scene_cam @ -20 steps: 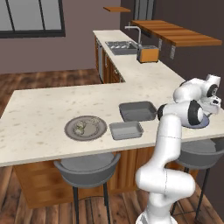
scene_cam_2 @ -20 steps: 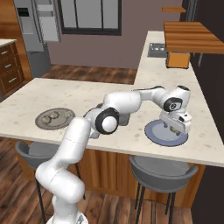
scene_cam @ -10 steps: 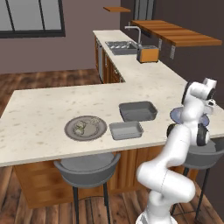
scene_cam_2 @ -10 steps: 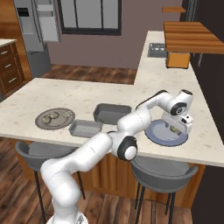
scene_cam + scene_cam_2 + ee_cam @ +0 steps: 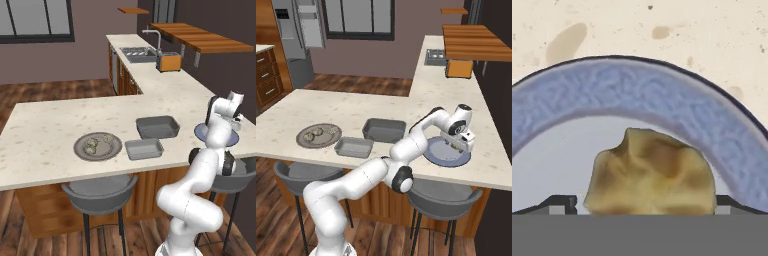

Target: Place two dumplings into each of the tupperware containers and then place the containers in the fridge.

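Note:
My gripper (image 5: 644, 205) hangs low over the flat blue-grey round plate (image 5: 662, 95) at the counter's right end, open, with a tan pleated lump (image 5: 652, 172) between its fingertips (image 5: 562, 204). From the base views the gripper (image 5: 231, 126) (image 5: 458, 142) sits just above that plate (image 5: 201, 133) (image 5: 443, 156). Pale dumplings (image 5: 92, 145) (image 5: 317, 133) lie on the round grey plate (image 5: 114, 150) (image 5: 303, 141) at the left. Both dark grey tupperware containers stand empty: the larger (image 5: 157, 126) (image 5: 384, 130) behind, the smaller (image 5: 144, 148) (image 5: 354, 147) in front. The grey fridge (image 5: 298, 35) stands far left, door open.
An orange box (image 5: 170, 62) (image 5: 458, 68) and a sink (image 5: 136, 52) sit on the far counter leg under a wooden shelf (image 5: 200, 40). Grey stools (image 5: 100, 192) (image 5: 443, 195) stand along the counter's near edge.
The arm's elbow has swung from the left round to the right, beneath the hand. The hand has stayed over the blue-grey plate and sunk slightly.

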